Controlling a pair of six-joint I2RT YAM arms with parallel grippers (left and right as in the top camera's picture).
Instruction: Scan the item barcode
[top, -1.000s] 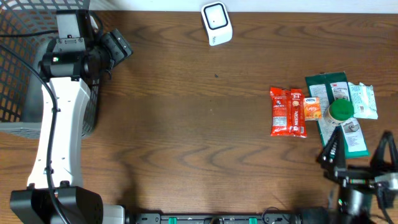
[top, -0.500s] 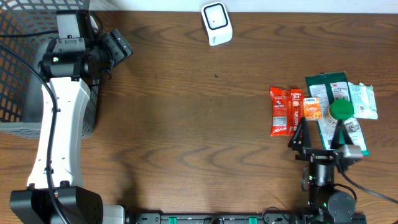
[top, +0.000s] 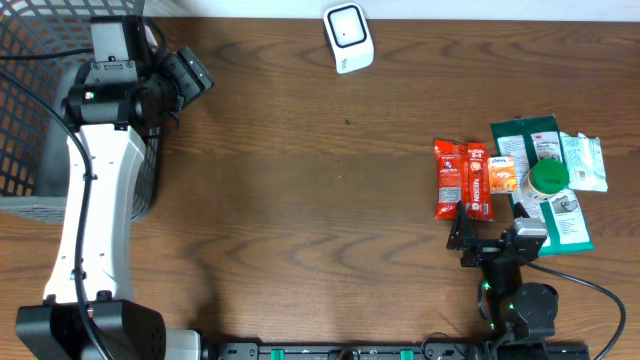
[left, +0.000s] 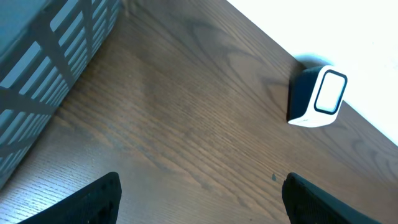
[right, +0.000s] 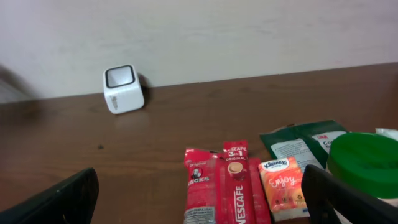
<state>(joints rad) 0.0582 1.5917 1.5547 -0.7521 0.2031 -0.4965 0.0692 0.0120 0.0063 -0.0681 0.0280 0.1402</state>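
A white barcode scanner (top: 348, 37) stands at the table's far edge and also shows in both wrist views (left: 317, 98) (right: 123, 89). The items lie in a cluster at the right: two red sachets (top: 462, 180) (right: 224, 186), an orange tissue pack (top: 502, 174) (right: 283, 186), a green-lidded tub (top: 548, 178) (right: 367, 162) and a dark green packet (top: 525, 132). My right gripper (top: 492, 236) (right: 202, 202) hovers open just in front of the red sachets, holding nothing. Beside the basket at far left, my left gripper (top: 188, 74) (left: 202, 202) stands open over bare wood.
A grey plastic basket (top: 30, 100) (left: 43, 68) fills the far left corner, behind the left arm. A white and green pouch (top: 583, 162) lies at the right end of the cluster. The table's back edge meets a pale wall (right: 249, 31).
My right arm has swung left from the table's right edge to a spot in front of the red sachets. Its jaws stayed wide. The left arm has not moved.
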